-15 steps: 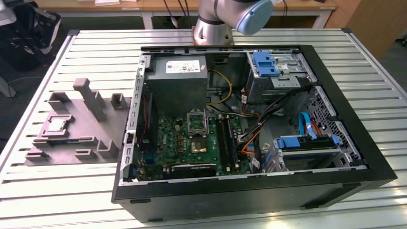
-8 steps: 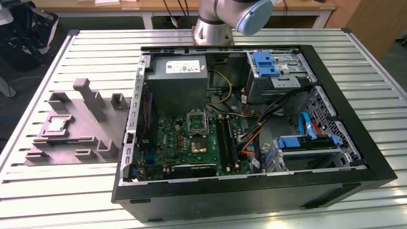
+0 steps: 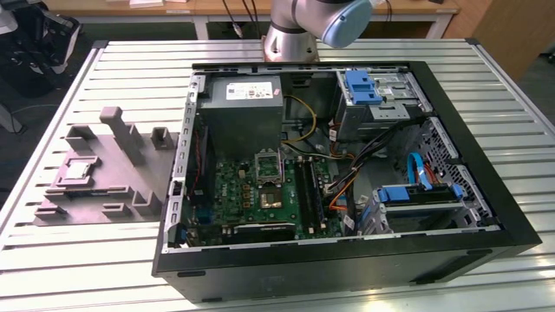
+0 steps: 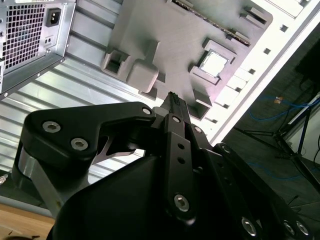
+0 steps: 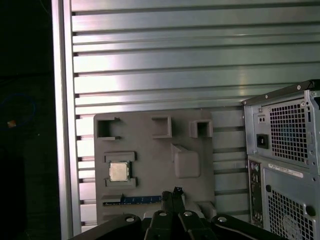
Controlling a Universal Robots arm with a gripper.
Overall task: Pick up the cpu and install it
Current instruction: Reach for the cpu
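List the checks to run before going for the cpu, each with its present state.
1. cpu lying flat in its tray pocket, top uncovered: ok.
2. Gripper empty: ok.
3. Gripper open for the grasp: not ok, it is shut.
4. Gripper at the cpu: not ok, it is well apart from it.
5. Case open, motherboard exposed: ok.
6. Socket ready to take the chip: ok.
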